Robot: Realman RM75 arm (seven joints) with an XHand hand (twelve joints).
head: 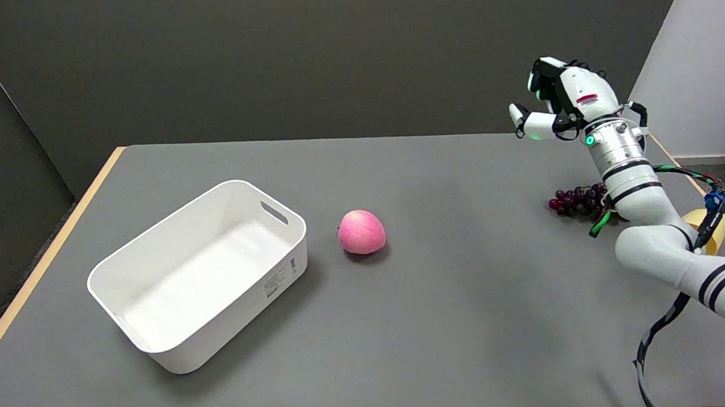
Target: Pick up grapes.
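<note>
A lab-like test room, judging by the bare grey table [460, 324] with a wood edge, dark plain partition walls [301, 54] behind it, and a white robot arm [644, 209] trailing cables.

Surface [473, 323]: one, grey with a pale wooden edge, carrying everything counted here.
Bin [152, 295]: one, white, rectangular, with one slot handle visible in its far end wall; nothing lies in it.
Apple [361, 231]: one, pink, just right of the bin.
Grapes [576, 201]: one dark purple bunch, well to the right of the bin, past the apple; single berries too small to count.
Yellow object [716, 239]: one, farther right of the bin than the grapes, mostly hidden behind the arm; its kind cannot be told.
Arm [652, 234]: one in view, white with black bands.
Hand [560, 103]: one, holding nothing, raised above the surface, far right of the bin.
</note>
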